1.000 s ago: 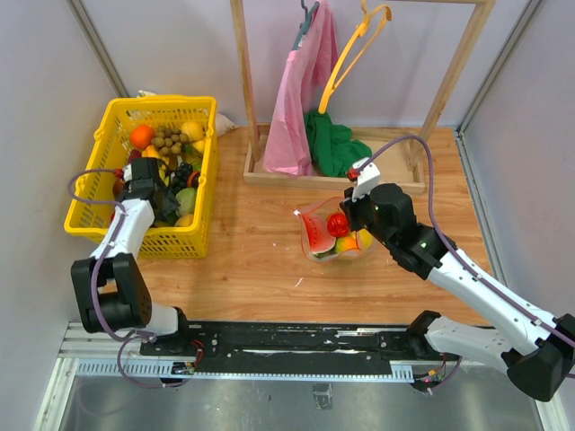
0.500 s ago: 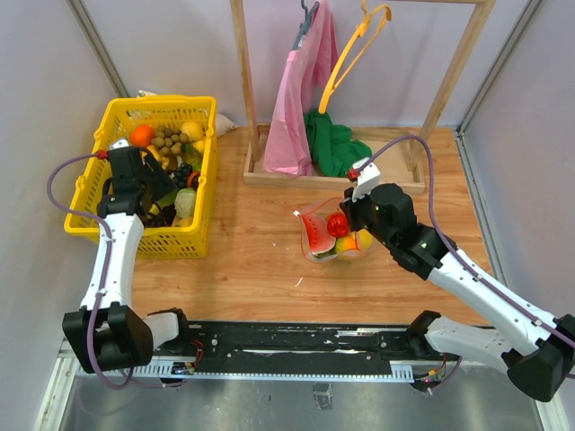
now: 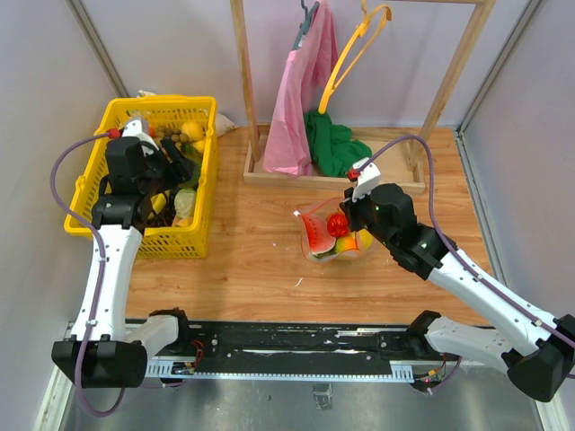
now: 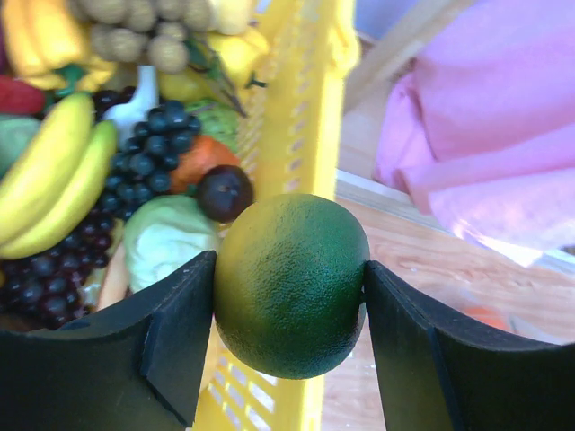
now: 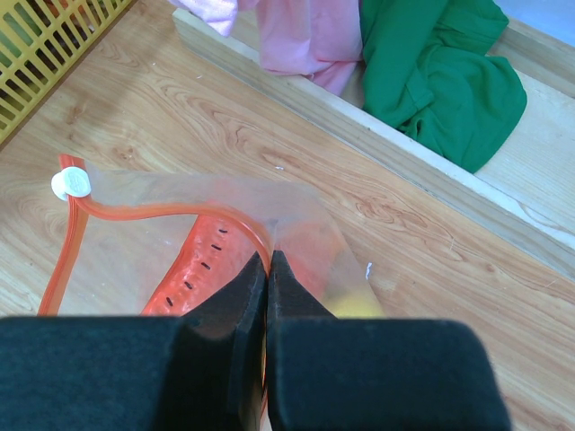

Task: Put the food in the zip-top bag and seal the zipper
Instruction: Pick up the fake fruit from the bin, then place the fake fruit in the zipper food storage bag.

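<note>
**A:** What sat nearest us?

**B:** The bag (image 3: 314, 241), lying on the table. Inside it were a watermelon slice (image 3: 316, 233), a red piece (image 3: 338, 224) and a yellow piece (image 3: 363, 240). Our right gripper (image 5: 268, 269) had its jaws pressed tight together on the bag's mouth edge, right at the zipper (image 5: 135, 213).

**A:** How did we expect that bag to handle?

**B:** Thin, limp and slippery, we judged. It would sag shut if we let go, so the stiffer zipper strip was the place to hold.

**A:** And farther out?

**B:** Well left of the bag and a little behind it, our left gripper (image 4: 289, 269) held the green fruit (image 4: 292, 296). The jaws stood about a fruit's width apart and clamped it across its widest part. Both hung over the basket (image 3: 202, 193), which stood on that same side of the bag.

**A:** Was the grip secure?

**B:** We thought so. The fruit looked light, hard and smooth-skinned, but being round it could have squirted out under a harder squeeze.

**A:** What lay behind the bag?

**B:** A pink garment (image 3: 301, 99) and a green cloth (image 3: 331, 144), neither of them ours to touch.

**A:** Could we read any writing?

**B:** None. The zipper's end carried a small white tab (image 5: 70, 184), blank as far as we could tell. We saw no brand on the bag or the fruit.
</note>
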`<move>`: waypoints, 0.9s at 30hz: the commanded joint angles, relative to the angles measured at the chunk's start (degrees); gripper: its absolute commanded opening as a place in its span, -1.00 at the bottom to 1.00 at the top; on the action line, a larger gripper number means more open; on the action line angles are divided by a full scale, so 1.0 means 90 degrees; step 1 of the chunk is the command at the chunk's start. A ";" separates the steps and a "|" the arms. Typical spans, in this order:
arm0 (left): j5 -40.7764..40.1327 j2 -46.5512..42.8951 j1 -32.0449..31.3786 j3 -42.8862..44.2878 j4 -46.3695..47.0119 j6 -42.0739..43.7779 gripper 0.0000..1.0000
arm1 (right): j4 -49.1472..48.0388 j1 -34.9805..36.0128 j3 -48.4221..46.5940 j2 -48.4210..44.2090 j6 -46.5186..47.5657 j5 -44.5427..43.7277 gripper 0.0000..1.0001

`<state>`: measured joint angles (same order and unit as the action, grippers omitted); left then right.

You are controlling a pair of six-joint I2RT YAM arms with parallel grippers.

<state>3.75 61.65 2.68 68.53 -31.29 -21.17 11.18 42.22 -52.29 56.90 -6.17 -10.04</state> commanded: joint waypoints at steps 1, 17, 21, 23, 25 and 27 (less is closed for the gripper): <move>0.0716 -0.0190 -0.0303 0.0223 0.0229 0.0093 -0.70 | -0.0108 -0.0072 -0.0058 -0.0123 -0.0027 0.0022 -0.98; 0.1221 -0.0559 -0.2873 -0.0394 0.1611 -0.0061 -0.71 | -0.0110 -0.0072 -0.0089 -0.0055 -0.0051 0.0054 -0.99; 0.1162 -0.0520 -0.3697 -0.0739 0.2259 -0.0103 -0.70 | -0.0109 -0.0072 -0.0099 -0.0054 -0.0051 0.0051 -0.99; 0.1012 -0.0444 -0.4203 -0.0818 0.2456 -0.0016 -0.70 | -0.0100 -0.0072 -0.0093 -0.0067 -0.0046 0.0051 -0.99; 0.0794 -0.0345 -0.4636 -0.0858 0.2622 0.0138 -0.68 | -0.0090 -0.0072 -0.0088 -0.0074 -0.0046 0.0029 -0.98; 0.0726 -0.0224 -0.4989 -0.0906 0.2812 0.0251 -0.68 | -0.0090 -0.0072 -0.0083 -0.0082 -0.0051 0.0027 -0.98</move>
<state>12.73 58.43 -37.12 60.99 -13.34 -21.34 11.20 42.22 -52.29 56.90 -6.20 -10.02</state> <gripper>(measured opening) 0.661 0.011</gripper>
